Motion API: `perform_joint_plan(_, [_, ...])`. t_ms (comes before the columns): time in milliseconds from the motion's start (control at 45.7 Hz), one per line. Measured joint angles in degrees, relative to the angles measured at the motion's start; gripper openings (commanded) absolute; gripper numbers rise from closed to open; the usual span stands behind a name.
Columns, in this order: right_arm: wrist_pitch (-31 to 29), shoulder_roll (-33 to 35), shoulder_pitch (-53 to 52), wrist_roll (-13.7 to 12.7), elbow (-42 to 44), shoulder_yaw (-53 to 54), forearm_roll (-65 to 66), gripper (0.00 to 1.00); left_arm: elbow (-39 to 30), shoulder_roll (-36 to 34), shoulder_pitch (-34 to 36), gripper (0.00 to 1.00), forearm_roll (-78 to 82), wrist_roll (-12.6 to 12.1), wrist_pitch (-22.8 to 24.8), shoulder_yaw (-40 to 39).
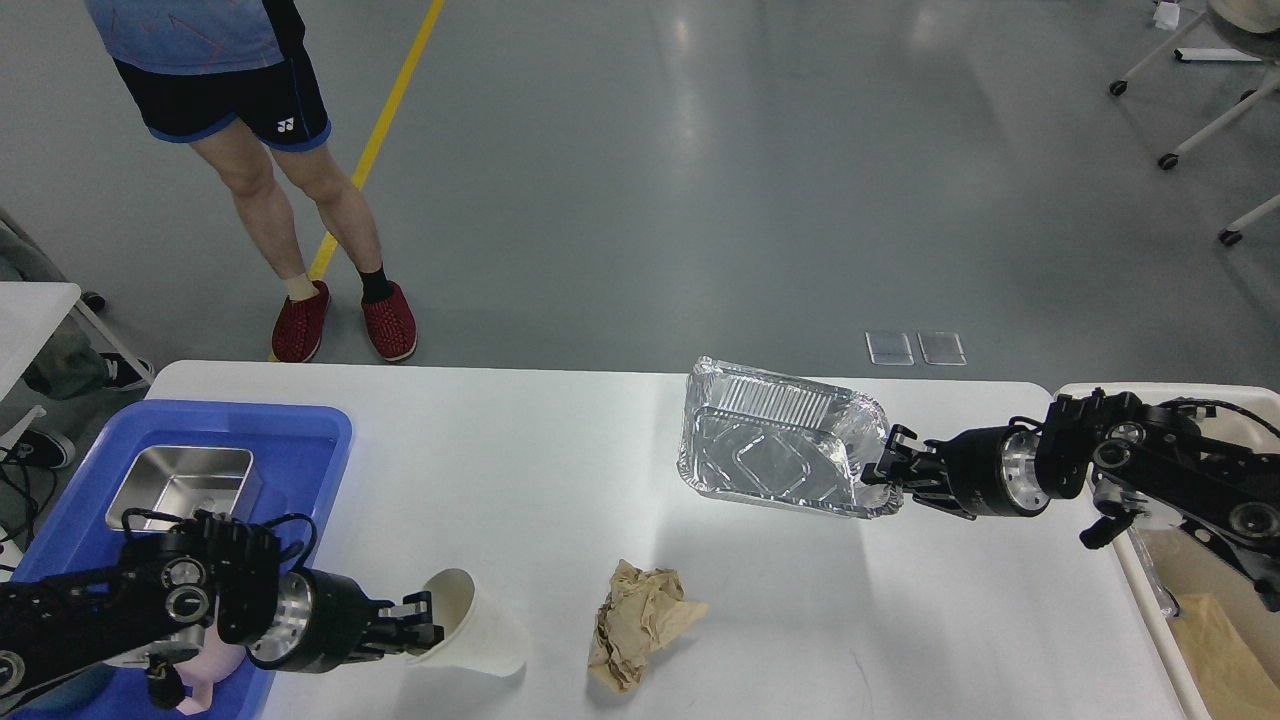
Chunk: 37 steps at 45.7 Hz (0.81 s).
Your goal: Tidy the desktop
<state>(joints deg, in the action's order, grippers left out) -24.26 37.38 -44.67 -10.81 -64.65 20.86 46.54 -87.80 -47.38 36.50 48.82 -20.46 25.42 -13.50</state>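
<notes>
The desktop [560,470] is a wide white tabletop. My left gripper [425,620] is shut on the rim of a white paper cup [470,630], which is tipped on its side near the front left. My right gripper [885,470] is shut on the right edge of a silver foil tray [775,440], held tilted a little above the desktop's right half. A crumpled brown paper ball [640,620] lies on the desktop between the two, near the front edge.
A blue plastic tray [300,440] with a steel pan [185,485] sits at the left end. A white bin [1160,580] with brown paper stands off the right end. A person's legs [330,250] stand beyond the far left corner.
</notes>
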Motion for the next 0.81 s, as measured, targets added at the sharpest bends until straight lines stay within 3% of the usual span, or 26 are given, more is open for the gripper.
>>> perform_joint_plan(219, [0.00, 0.23, 0.06, 0.00, -0.11, 0.50, -0.04, 0.00, -8.28, -15.41, 0.29, 0.02, -5.00, 0.08, 3.91, -4.31])
perform_joint_plan(482, [-0.09, 0.66, 0.15, 0.00, -0.14, 0.50, -0.06, 0.00, -10.26, -31.92, 1.30, 0.02, -10.83, 0.59, 14.49, -15.17])
perform_joint_plan(679, [-0.09, 0.68, 0.19, 0.00, -0.49, 0.55, -0.06, 0.00, -10.02, -37.53, 1.38, 0.03, -12.00, 0.59, 20.45, -24.77])
perform_joint_plan(810, [-0.09, 0.63, 0.20, 0.00, -0.56, 0.58, -0.05, 0.00, -9.89, -38.62, 1.38, 0.03, -12.71, 0.55, 21.75, -27.27])
